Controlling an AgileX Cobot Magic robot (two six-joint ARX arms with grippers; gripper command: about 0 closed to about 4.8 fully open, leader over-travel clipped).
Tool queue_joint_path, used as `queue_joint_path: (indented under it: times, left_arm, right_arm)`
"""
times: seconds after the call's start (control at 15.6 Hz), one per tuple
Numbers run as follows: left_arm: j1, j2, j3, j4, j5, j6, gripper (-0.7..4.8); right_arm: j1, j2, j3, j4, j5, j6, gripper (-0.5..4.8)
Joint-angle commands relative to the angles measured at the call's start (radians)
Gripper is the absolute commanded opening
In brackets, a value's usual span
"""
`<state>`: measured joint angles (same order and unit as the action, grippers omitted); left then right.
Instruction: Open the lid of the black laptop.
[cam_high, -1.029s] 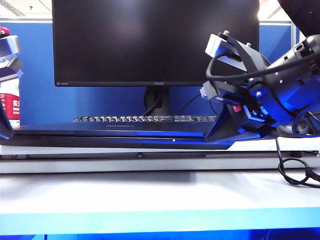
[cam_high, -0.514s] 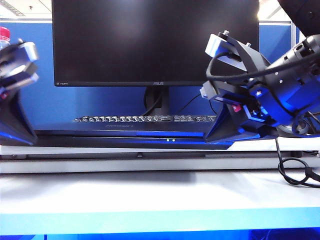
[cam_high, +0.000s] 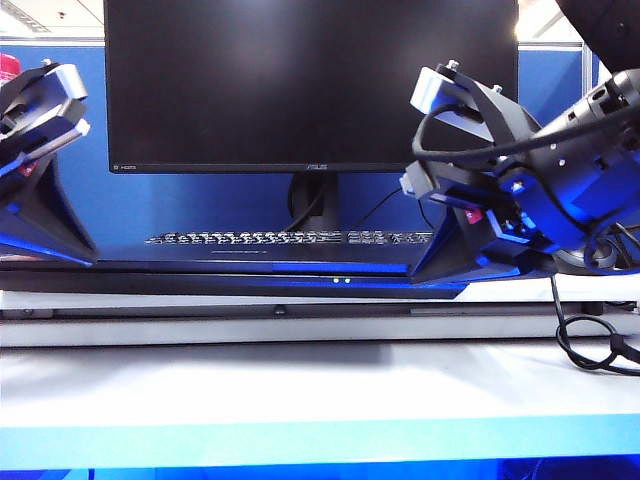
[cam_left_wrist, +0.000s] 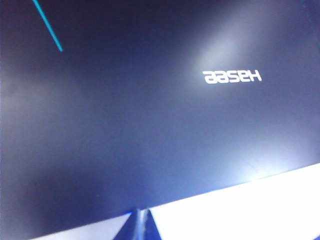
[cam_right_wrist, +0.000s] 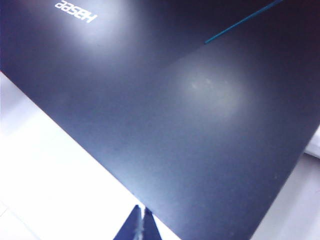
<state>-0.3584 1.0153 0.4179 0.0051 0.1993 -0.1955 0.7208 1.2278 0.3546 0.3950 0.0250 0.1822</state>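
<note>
Laptop (cam_high: 250, 275) lay shut at table's 12 o'clock, lid (cam_left_wrist: 150, 125) down — left gripper (cam_left_wrist: 141, 220) at 9, right gripper (cam_right_wrist: 141, 220) at 3, both w/ fingertips together, holding nothing — approach step; next needs edge purchase.

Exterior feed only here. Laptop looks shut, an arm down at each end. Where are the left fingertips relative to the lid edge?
Observer: In the left wrist view, the left gripper has its tips pressed together right at the front edge of the lid, with the white table beside them.
Operator: Right side?
Observer: Same for the right gripper: tips together at the lid's edge, near a corner. I cannot tell whether they touch it.
Operator: Correct machine?
Observer: Yes, a white Hasee logo shows on the lid's top face.
</note>
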Motion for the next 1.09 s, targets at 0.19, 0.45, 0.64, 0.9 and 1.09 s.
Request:
queue_joint_path:
  times: [0.19,0.45,0.64,0.9,1.09]
  left_arm:
    - [0.001,-0.002,0.002,-0.013,-0.003,0.021,0.21]
    - [0.007,0.022,0.002,-0.019,-0.022,0.024,0.21]
    - [0.007,0.061,0.002,-0.014,-0.031,0.024,0.21]
    - [0.007,0.063,0.004,0.013,-0.019,0.019,0.21]
    - [0.007,0.063,0.004,0.034,-0.019,0.000,0.21]
  right_arm:
    - [-0.004,-0.005,0.007,0.053,0.017,-0.003,-0.06]
    - [-0.004,-0.005,0.007,0.053,0.017,-0.003,-0.06]
    - [-0.004,-0.005,0.007,0.054,0.017,-0.003,-0.06]
    - [-0.004,-0.005,0.007,0.054,0.018,-0.003,-0.06]
    - [-0.004,-0.005,0.007,0.054,0.017,-0.003,-0.06]
